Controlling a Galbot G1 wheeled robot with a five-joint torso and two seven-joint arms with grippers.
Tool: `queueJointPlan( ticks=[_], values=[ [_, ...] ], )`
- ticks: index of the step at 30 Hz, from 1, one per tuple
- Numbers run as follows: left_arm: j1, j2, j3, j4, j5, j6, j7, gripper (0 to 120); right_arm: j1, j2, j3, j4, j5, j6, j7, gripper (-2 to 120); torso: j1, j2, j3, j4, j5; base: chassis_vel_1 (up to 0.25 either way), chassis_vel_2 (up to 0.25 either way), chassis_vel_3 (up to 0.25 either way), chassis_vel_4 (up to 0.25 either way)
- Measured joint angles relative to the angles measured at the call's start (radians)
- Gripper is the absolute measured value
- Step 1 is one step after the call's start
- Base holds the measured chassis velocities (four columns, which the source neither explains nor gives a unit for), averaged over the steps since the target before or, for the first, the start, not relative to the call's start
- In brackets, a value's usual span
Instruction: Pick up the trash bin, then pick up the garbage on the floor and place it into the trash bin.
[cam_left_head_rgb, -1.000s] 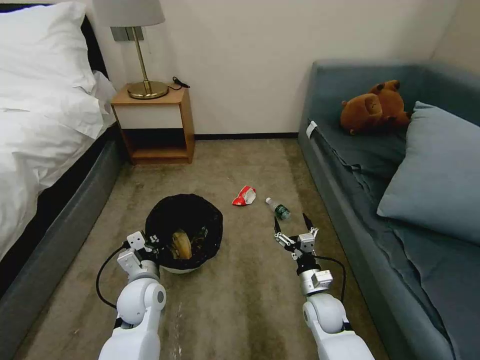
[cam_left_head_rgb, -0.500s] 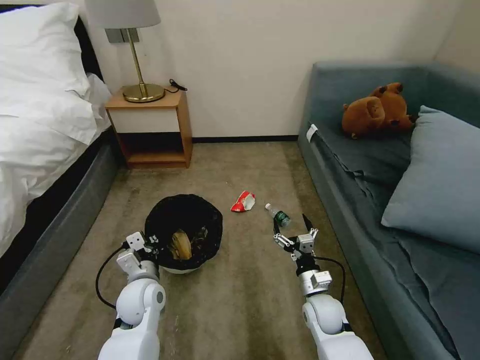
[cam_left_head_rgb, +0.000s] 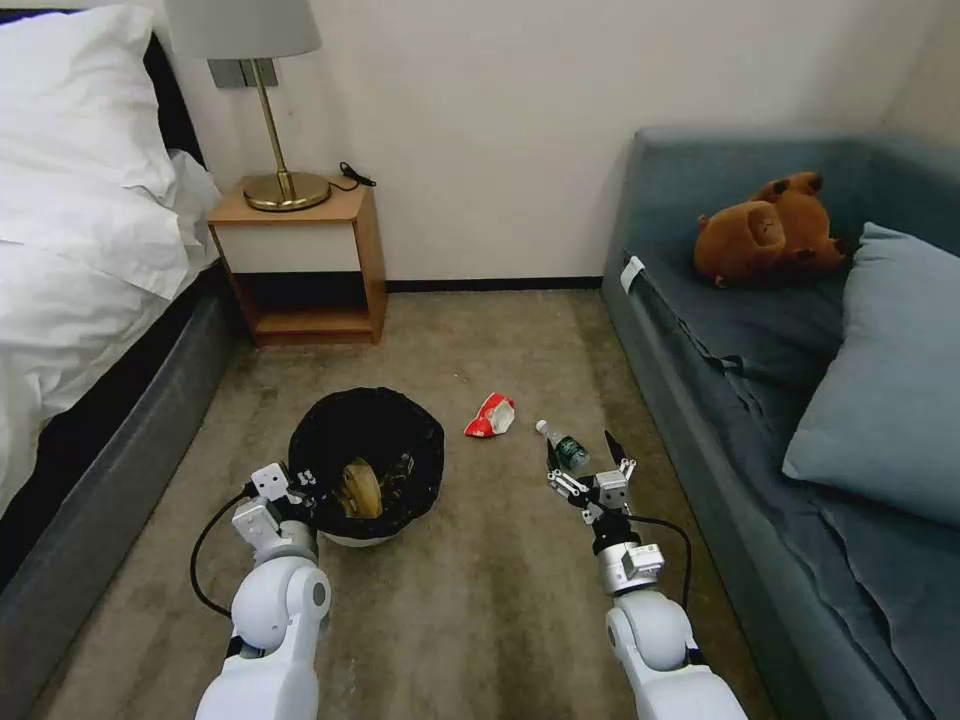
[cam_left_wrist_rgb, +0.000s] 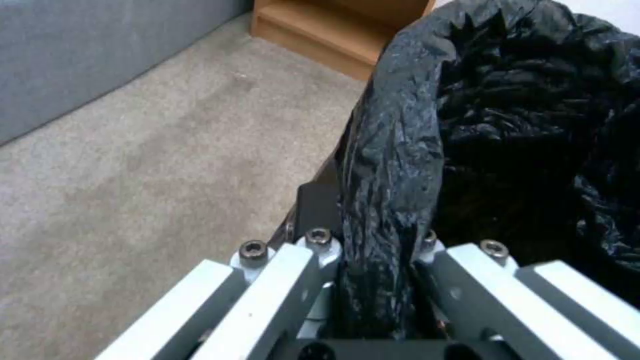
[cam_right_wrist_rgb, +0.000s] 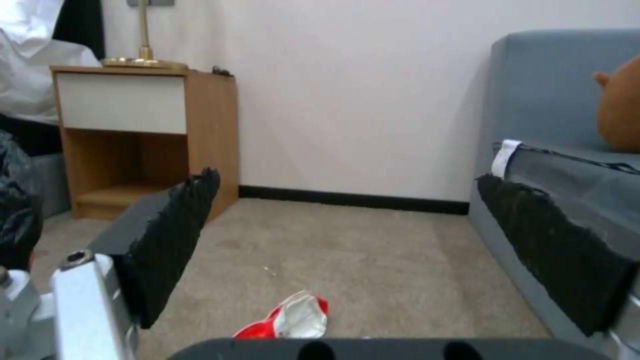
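The left end effector (cam_left_head_rgb: 300, 487) is clamped on the bag-lined rim of the trash bin (cam_left_head_rgb: 368, 462), which holds brown paper and a packet inside. Just beyond the bin on the carpet lies the red-white wrapper (cam_left_head_rgb: 490, 416), with the small bottle (cam_left_head_rgb: 563, 447) beside it. The right end effector (cam_left_head_rgb: 585, 462), fingers spread apart, hovers touching neither, high above the floor.
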Motion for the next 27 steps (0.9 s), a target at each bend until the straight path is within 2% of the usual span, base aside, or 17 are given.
queueJointPlan(
  ticks=[27],
  values=[
    [0.019, 0.000, -0.008, -0.008, 0.004, -0.009, 0.002, 4, -0.014, -0.003, -0.019, -0.016, -0.018, 0.023, 0.000, 96, 0.000, 0.000, 0.000, 0.0000, 0.0000, -0.077, 0.076, 0.079, -0.080]
  ],
)
